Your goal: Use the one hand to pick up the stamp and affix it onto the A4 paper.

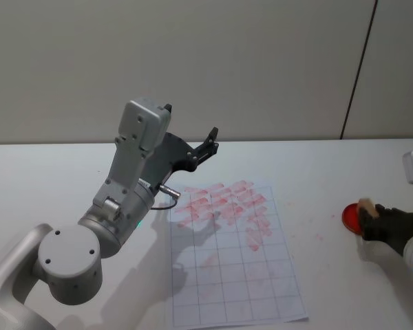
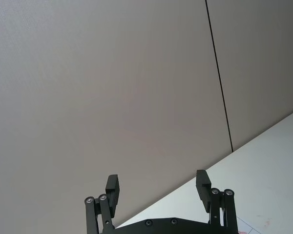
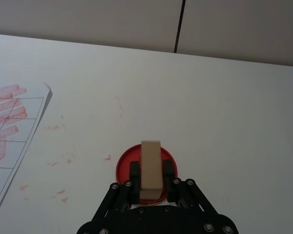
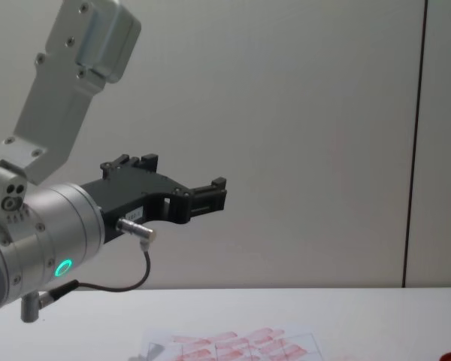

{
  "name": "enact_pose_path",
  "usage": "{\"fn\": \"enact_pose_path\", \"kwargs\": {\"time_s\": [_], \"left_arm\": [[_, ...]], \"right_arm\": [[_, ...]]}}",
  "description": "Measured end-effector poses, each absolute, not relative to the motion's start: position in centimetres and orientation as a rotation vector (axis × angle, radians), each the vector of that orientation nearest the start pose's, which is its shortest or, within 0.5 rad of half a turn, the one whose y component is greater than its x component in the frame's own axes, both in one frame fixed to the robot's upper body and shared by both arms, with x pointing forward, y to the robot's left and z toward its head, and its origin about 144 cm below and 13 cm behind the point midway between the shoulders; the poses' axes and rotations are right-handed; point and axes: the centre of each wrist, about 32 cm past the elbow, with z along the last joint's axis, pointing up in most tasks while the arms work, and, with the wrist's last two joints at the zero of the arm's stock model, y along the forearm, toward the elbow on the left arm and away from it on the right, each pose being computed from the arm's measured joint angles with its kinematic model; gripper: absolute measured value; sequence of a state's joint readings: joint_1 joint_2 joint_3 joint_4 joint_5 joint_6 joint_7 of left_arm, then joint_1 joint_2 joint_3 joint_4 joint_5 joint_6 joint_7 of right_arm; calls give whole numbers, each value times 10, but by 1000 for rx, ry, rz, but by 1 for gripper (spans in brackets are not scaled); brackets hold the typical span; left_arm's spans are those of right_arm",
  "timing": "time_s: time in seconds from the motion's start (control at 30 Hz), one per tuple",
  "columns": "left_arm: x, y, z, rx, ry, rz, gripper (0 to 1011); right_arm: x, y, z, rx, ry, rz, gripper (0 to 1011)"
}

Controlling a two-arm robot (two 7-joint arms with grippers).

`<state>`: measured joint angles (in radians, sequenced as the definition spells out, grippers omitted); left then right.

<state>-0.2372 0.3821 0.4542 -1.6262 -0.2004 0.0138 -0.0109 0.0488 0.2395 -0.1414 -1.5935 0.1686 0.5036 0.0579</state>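
Now right gripper jaws tight on stamp, over ink pad.

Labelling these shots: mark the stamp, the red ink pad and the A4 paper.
stamp (image 3: 150,170), right wrist view, its wooden body.
red ink pad (image 3: 124,163), right wrist view, its rim.
A4 paper (image 1: 248,289), head view, an unstamped square.

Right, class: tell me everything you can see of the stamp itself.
The stamp is a plain tan block, oblong, wood by the look of it, with no marking visible. It stands upright between the jaws of the right gripper, which are shut on its sides. Its lower end sits over the round red ink pad on the white table, right of the A4 paper.
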Motion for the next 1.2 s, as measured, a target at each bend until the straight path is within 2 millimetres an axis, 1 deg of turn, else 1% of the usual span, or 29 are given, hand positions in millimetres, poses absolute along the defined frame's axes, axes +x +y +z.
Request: {"fn": "enact_pose_path", "kwargs": {"time_s": [0.03,0.1,0.13,0.17,0.2,0.23,0.3,0.37,0.57,0.63,0.7,0.73,0.8,0.87,1.2], "left_arm": [[492,198,1204,61,-268,1124,1001],[492,198,1204,61,-268,1124,1001],[492,198,1204,61,-268,1124,1001],[492,198,1204,61,-268,1124,1001],[492,198,1204,61,-268,1124,1001],[492,198,1204,61,-268,1124,1001],[492,198,1204,61,-268,1124,1001],[492,198,1204,61,-268,1124,1001],[492,198,1204,61,-268,1124,1001],[492,198,1204,61,-268,1124,1001],[492,198,1204,61,-268,1124,1001],[492,198,1204,61,-268,1124,1001],[492,198,1204,61,-268,1124,1002],[492,198,1204,61,-268,1124,1001],[492,198,1204,61,-268,1124,1001]], "right_arm": [[469,-252,1157,-428,287,-1362,288],[470,-252,1156,-429,289,-1360,326],[470,-253,1156,-429,290,-1360,382],[470,-253,1155,-428,290,-1359,382],[470,-253,1155,-426,289,-1359,426],[470,-253,1155,-426,289,-1359,438],[470,-253,1155,-422,285,-1359,524],[469,-253,1155,-418,277,-1360,565],[466,-253,1160,-387,222,-1365,778],[465,-253,1161,-379,206,-1366,819],[463,-254,1164,-364,180,-1368,891],[463,-254,1165,-359,171,-1369,904],[461,-254,1167,-343,142,-1371,968],[460,-254,1169,-332,123,-1372,1001],[451,-259,1179,-254,-16,-1374,1001]]}}
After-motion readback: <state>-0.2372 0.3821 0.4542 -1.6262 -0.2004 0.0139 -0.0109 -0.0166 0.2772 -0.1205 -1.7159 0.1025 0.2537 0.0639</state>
